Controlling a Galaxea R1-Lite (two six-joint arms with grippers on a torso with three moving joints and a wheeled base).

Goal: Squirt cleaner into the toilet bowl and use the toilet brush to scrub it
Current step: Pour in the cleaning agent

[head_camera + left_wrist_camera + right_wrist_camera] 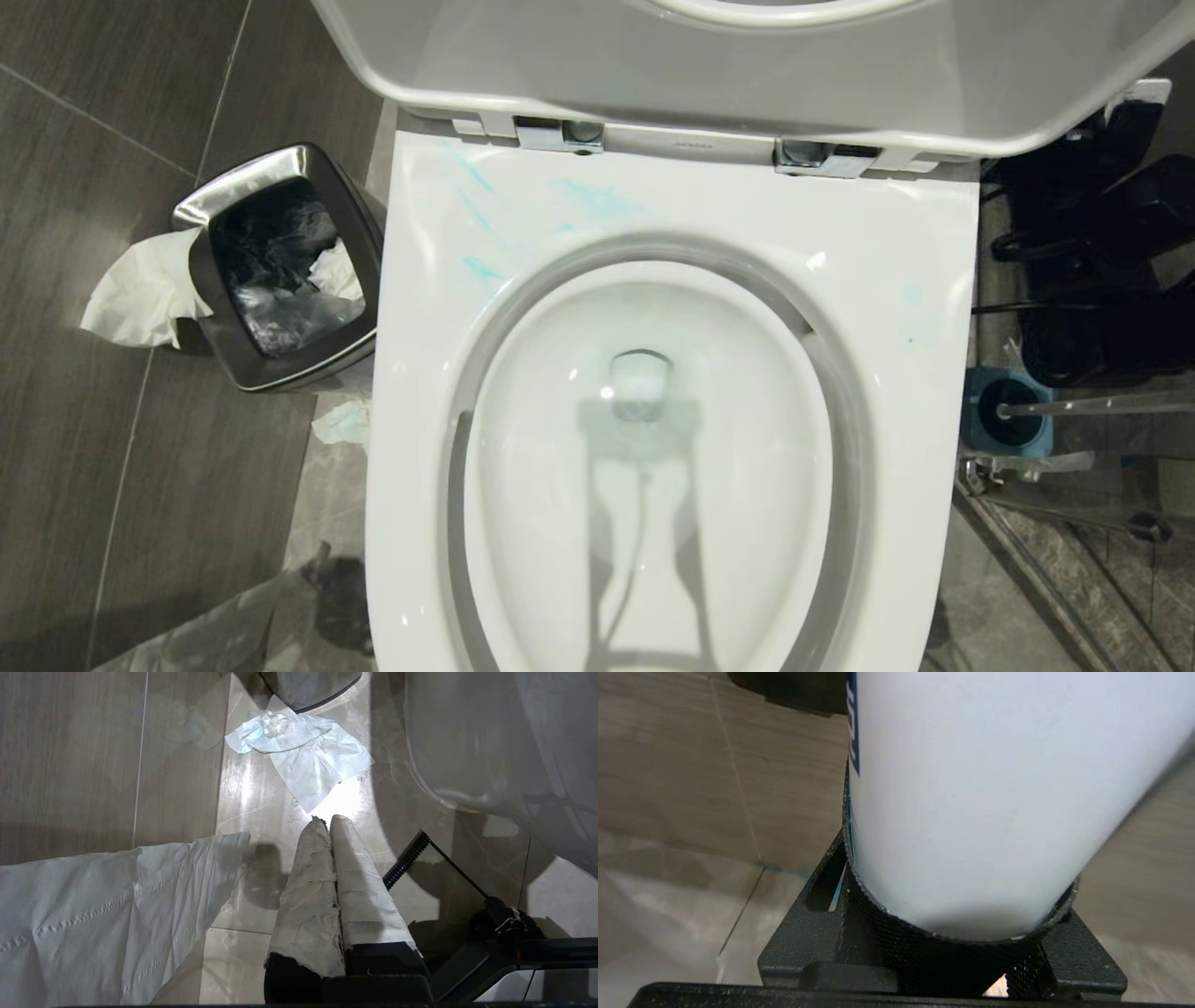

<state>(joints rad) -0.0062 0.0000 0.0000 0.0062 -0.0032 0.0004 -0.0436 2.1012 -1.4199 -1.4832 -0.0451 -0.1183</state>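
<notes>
Head view: straight down, fairly near, over toilet bowl (653, 448), bin (280, 271) left, brush (1013, 420) right. Left wrist view: low, down past left gripper (325, 820) onto floor tissue (303, 756) beside bowl's outer wall (490, 746); tissue (341, 422) shared with head view. Right wrist view: pressed close against a white cylinder (971, 802), floor behind.

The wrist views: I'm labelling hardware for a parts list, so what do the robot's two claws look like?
The left claw has two long tapering fingers wrapped in creased whitish tape, frayed at the base, on a black body with a thin black cable beside it. The right claw is matte black and grainy, with slotted angular brackets and knurled pads.
</notes>
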